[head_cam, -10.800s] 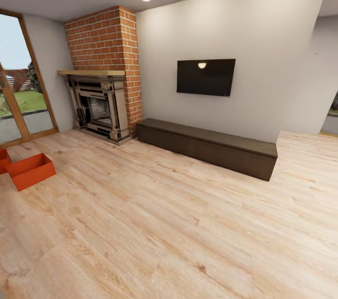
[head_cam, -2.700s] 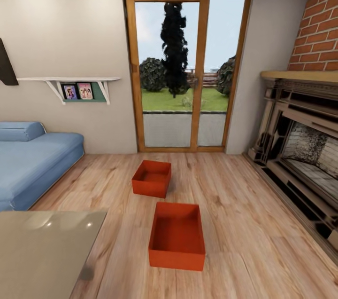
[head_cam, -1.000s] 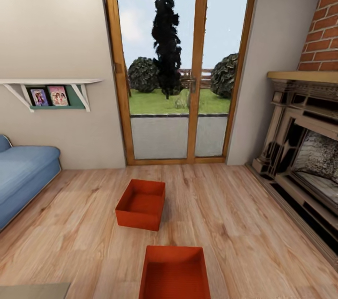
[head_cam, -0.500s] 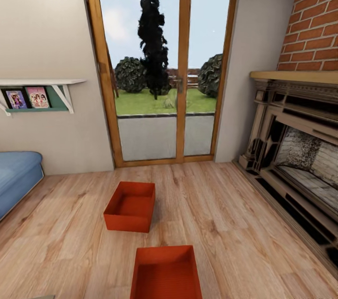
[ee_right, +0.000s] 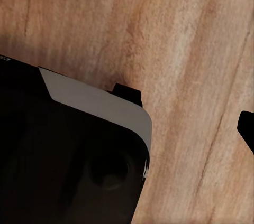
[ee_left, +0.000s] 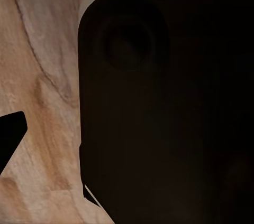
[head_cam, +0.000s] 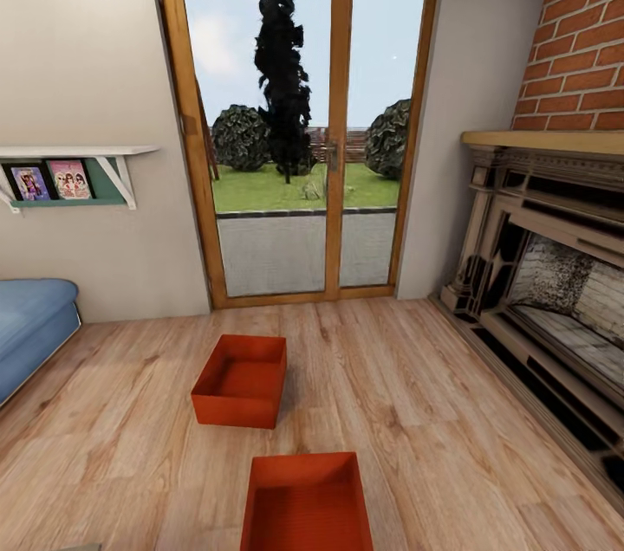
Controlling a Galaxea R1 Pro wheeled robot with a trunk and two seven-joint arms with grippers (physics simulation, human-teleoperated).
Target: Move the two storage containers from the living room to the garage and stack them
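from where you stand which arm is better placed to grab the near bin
No clear winner. The nearer container lies almost dead centre ahead on the wood floor, the other container beyond it and slightly left. Both wrist views look down at floor planks, so neither arm has reached out. A two-arm grasp looks most sensible.

Two orange-red open-topped bins ahead of me on the light wood-plank floor (head_cam: 451,412) of the living room, both upright and empty. Far container (head_cam: 240,380): rectangular, low plain walls, sits in front of the wood-framed glass doors (head_cam: 299,131), turned slightly off square. Near container (head_cam: 305,503): same build, closer to me, its near end cut off by the head view's lower edge. The two are apart, not touching.
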